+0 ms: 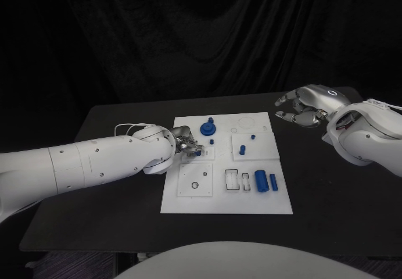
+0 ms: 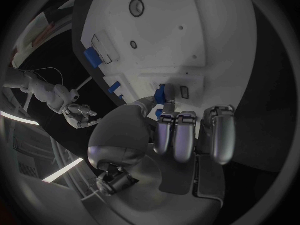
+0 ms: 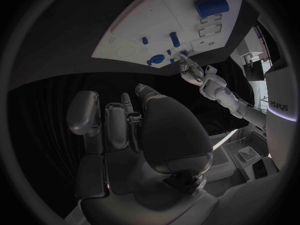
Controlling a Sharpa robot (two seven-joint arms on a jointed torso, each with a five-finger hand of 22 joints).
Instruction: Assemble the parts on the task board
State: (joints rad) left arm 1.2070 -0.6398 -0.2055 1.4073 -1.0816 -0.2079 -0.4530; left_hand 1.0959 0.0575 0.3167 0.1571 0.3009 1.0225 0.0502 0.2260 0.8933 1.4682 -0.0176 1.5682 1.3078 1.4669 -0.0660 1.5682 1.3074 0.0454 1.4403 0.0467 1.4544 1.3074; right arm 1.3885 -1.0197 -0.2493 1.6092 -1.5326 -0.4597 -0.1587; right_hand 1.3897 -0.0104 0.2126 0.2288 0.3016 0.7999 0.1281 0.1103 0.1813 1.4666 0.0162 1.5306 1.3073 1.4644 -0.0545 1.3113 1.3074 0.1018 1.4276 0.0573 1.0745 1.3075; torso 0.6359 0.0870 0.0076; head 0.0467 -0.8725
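Clearly the work is only partly done, judging by how the pieces lie on the task board (image 1: 251, 200), the white plate in the middle of the frame in the head view. A round blue part with a stem (image 1: 208, 127) stands near the board's upper edge, a small blue peg (image 1: 242, 149) stands right of centre with tinier blue bits just beside it, and two blue cylinders (image 1: 266, 179) lie side by side at the lower right, seemingly not yet seated anywhere. Next to them are outlined rectangular slots (image 1: 237, 180), and a small ring hole (image 1: 194, 186) sits at the lower left of the plate; these look unfilled, so several placements appear to remain. The left hand (image 1: 186, 144) is over the board's left-centre edge, and in the left wrist view its fingertips (image 2: 167, 97) pinch a small blue part (image 2: 161, 93) held just above the white surface, so the step in hand is probably setting this piece into its place. The right hand (image 1: 298, 108) hovers off the board's upper right corner, above the dark worktop (image 1: 335, 197); its fingers are apart and loosely curved with nothing between them, as the right wrist view also suggests. I would put the task at somewhere short of halfway, with the lying cylinders and open slots still to deal with.
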